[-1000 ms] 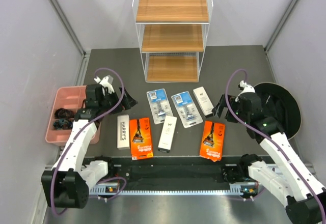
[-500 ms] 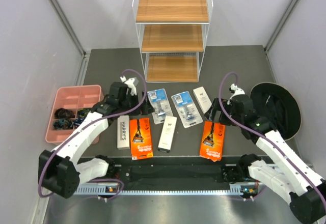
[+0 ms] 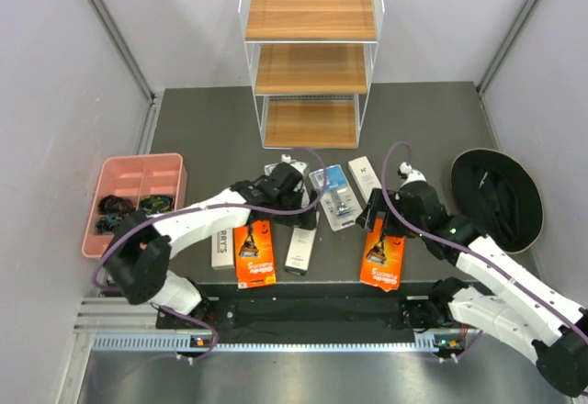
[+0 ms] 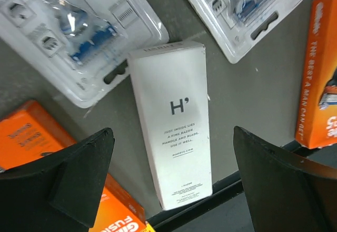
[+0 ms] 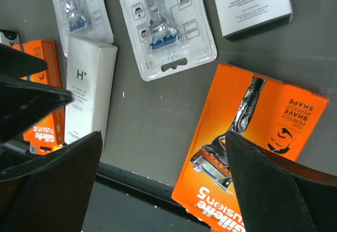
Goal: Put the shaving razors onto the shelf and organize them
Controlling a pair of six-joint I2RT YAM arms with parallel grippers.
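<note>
Across the lower middle of the top view the razor packs (image 3: 253,252) lie flat on the counter (image 3: 202,115), well apart from the shelf (image 3: 310,64) at upper centre, with the left claw (image 4: 172,132) released, grasping nothing, above the middle white box (image 4: 171,100), and the right claw (image 5: 163,137) likewise released over the right orange card (image 5: 253,137).

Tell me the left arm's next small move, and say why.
Probably lower the left gripper straight down and close on the white H' box: its open jaws stand to either side of that box, which lies flat and not yet gripped.
</note>
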